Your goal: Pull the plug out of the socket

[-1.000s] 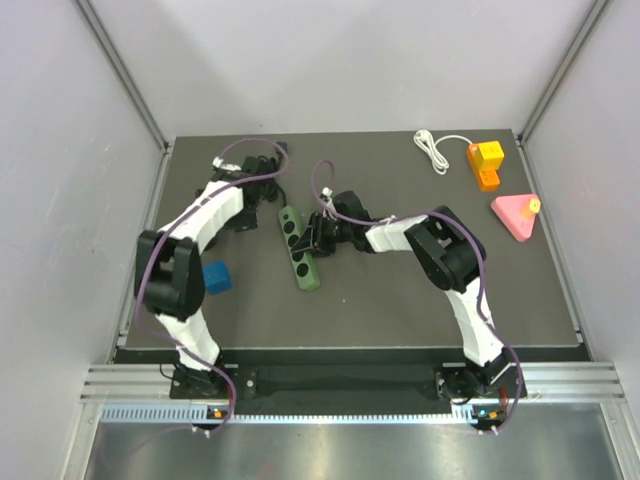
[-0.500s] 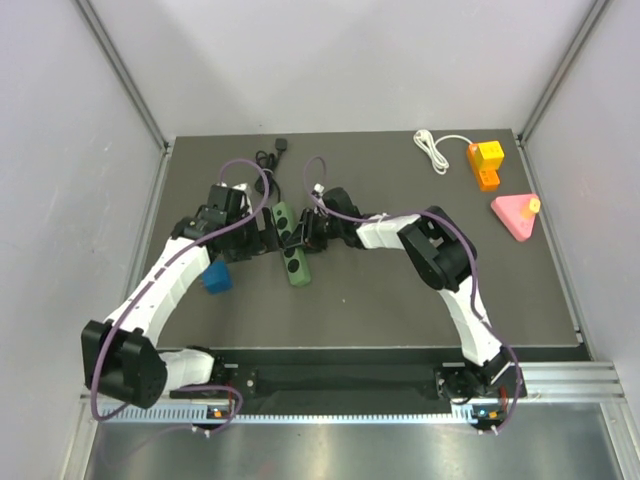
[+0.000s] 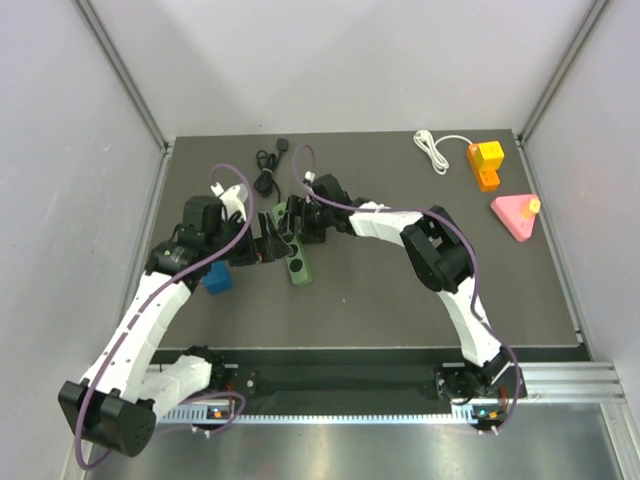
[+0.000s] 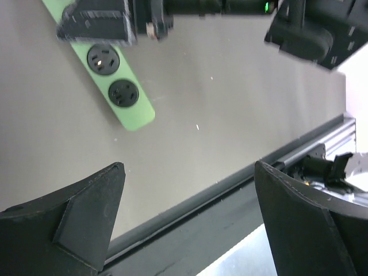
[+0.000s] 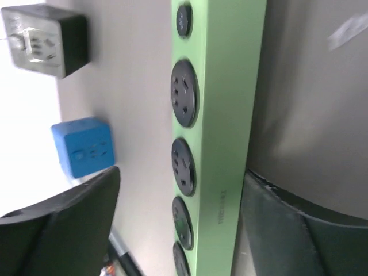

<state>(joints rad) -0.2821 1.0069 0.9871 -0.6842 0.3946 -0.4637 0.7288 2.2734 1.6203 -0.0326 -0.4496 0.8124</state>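
Now, looking for the plug [image 3: 285, 146]: small and black, lying on the table [image 3: 400, 300] past the far end of the green strip [image 3: 297, 268], with its cord [image 3: 265, 182] curled up close by. Well apart from the strip, so most likely out already. No plug in any of the holes seen from the two wrist views.

Probably light and hard, with smooth, slippy sides. Best to pinch the hard body on two flat sides, never the soft, floppy cord. Strip likely light too and easy to slide, so worth pressing down during any pull.

As for the left fingers [image 4: 98, 201]: spread very wide, holding nothing, near the strip. As for the right fingers [image 5: 86, 213]: spread apart, one on each side of the strip, gripping nothing.
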